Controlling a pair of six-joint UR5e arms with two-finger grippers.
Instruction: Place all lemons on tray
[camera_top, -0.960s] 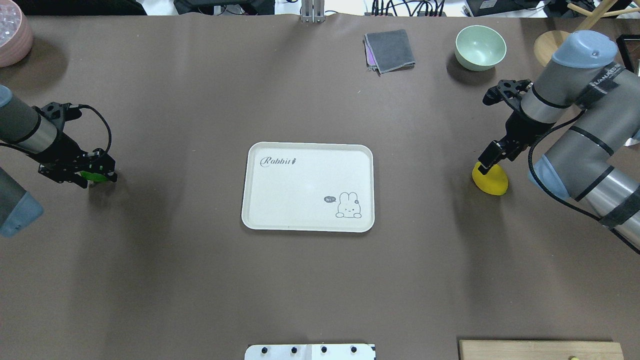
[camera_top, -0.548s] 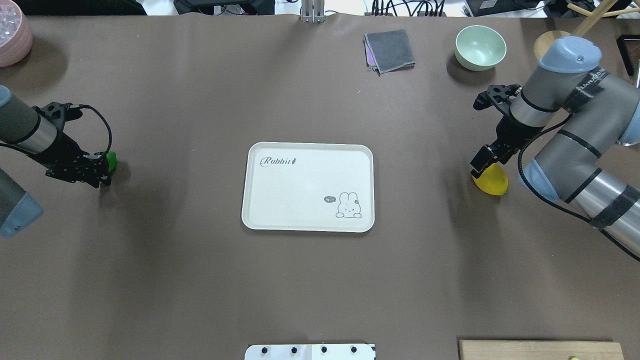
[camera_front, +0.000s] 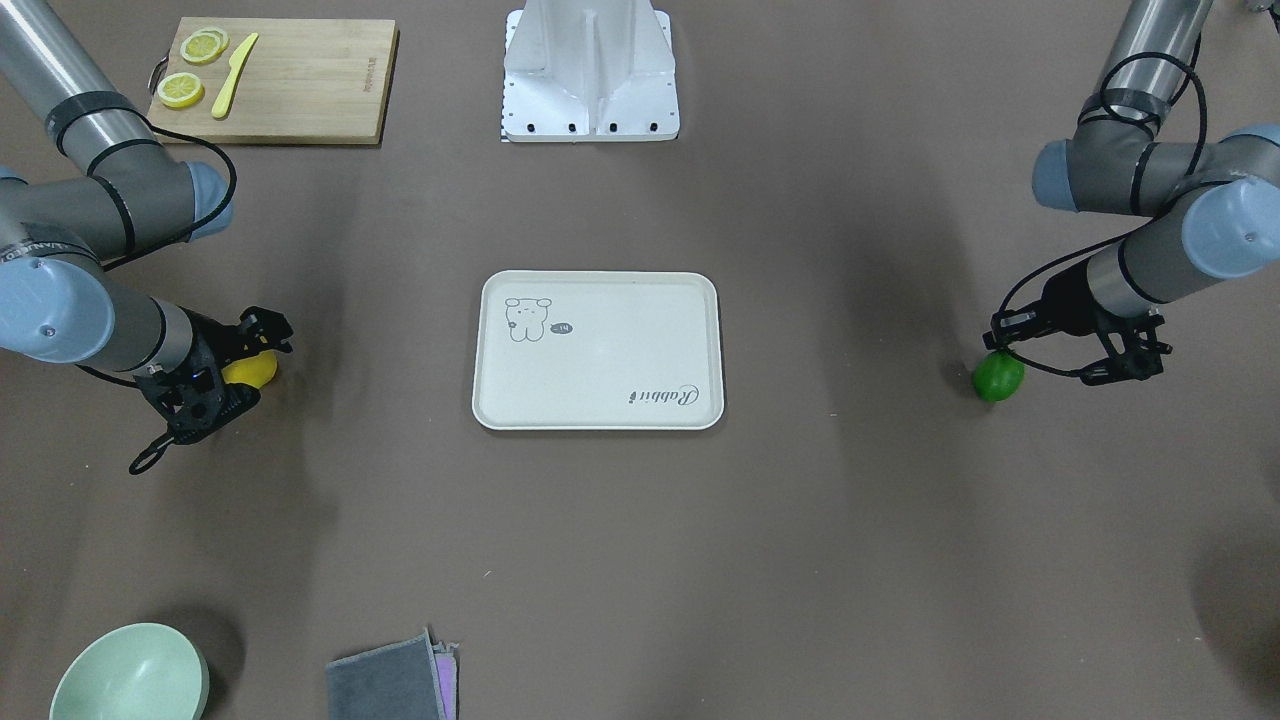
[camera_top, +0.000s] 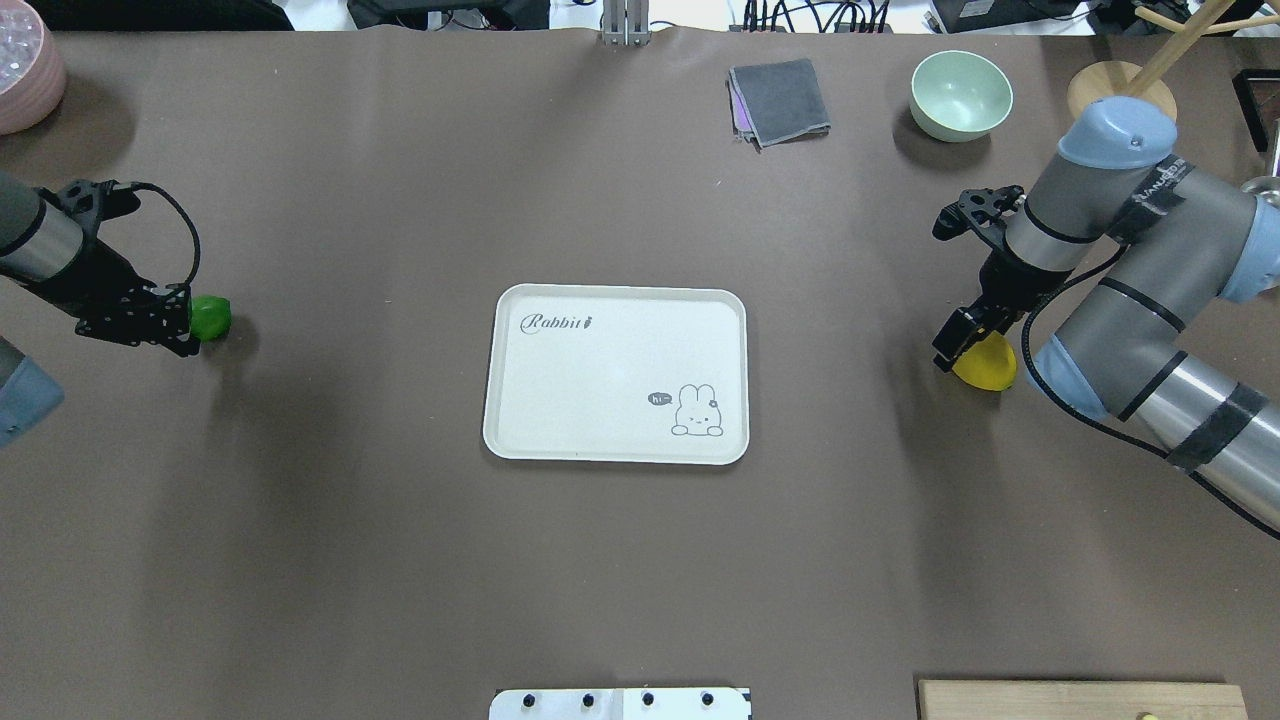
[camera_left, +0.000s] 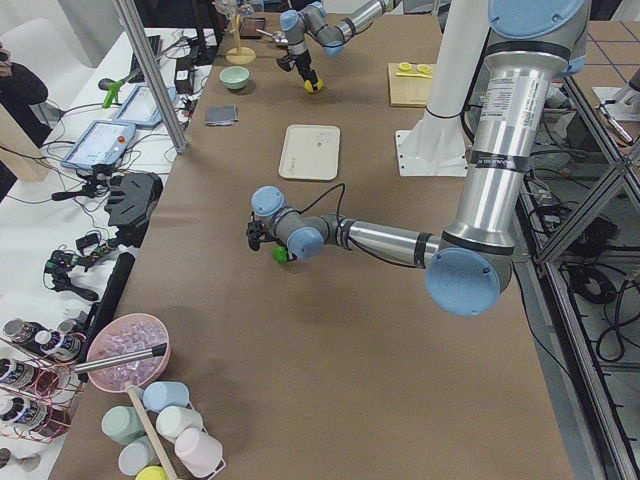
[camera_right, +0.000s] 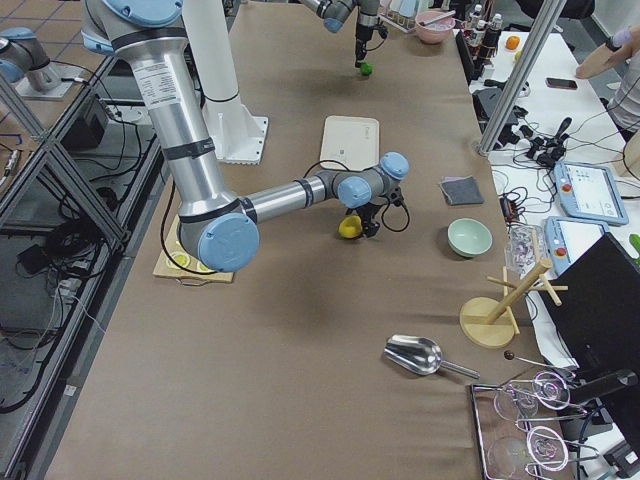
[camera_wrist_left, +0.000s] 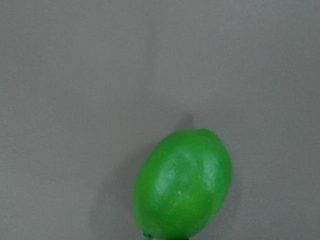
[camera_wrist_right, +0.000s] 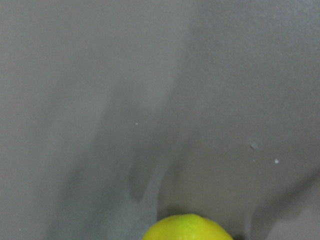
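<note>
The off-white tray (camera_top: 520, 440) lies at the table's middle, also in the front view (camera_front: 600, 415). My left gripper (camera_top: 192, 324) is shut beside the dark green lemon (camera_top: 212, 318), which lies on the surface at the table's left. The lemon fills the lower left wrist view (camera_wrist_left: 184, 186) and shows in the front view (camera_front: 998, 377). My right gripper (camera_top: 962, 350) is open around the bright yellow lemon (camera_top: 988, 365) at the table's right, low over the surface. Its top shows in the right wrist view (camera_wrist_right: 187, 227). Both grippers' fingertips are mostly hidden.
A green bowl (camera_top: 961, 94) and a folded grey cloth (camera_top: 779, 101) sit at the far right. A wooden cutting board (camera_front: 300, 90) with lemon slices and a yellow knife lies beside the robot's base. A pink bowl (camera_top: 25, 75) stands far left.
The left gripper closed and rose a little beside the green lemon, which now lies past its tip. The right wrist tilted over the yellow lemon, which hardly moved.
</note>
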